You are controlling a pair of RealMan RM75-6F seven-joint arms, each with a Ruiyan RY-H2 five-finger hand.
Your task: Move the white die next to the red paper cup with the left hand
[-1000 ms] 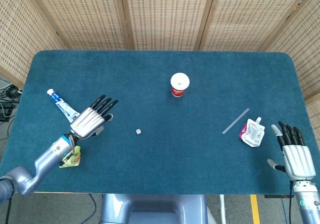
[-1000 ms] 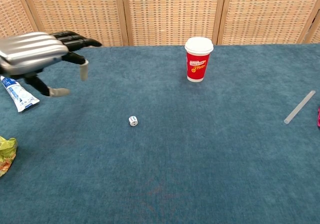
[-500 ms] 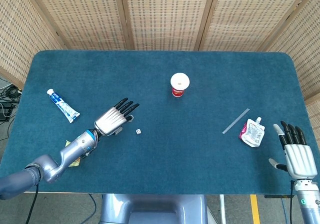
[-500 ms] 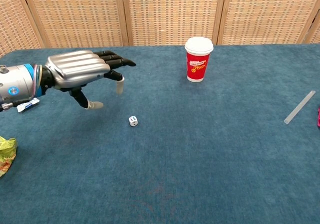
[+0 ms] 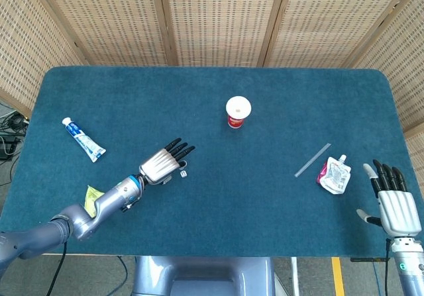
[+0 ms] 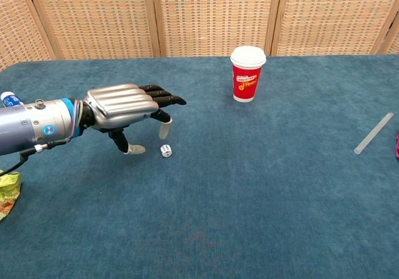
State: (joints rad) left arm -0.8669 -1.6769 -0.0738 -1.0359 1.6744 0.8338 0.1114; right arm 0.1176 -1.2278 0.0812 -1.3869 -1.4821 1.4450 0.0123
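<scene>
The white die lies on the blue table, left of centre and about midway from front to back. My left hand hovers just above and to the left of it, palm down, fingers spread and holding nothing; the thumb tip hangs close beside the die. The red paper cup with a white lid stands upright further back and to the right. My right hand hovers open at the table's front right corner, seen only in the head view.
A toothpaste tube lies at the left, a green wrapper near the front left edge. A clear straw and a pink-and-white pouch lie at the right.
My left hand has travelled right and forward across the table and come down over the die. The right hand has barely moved; the die and cup stayed put.
</scene>
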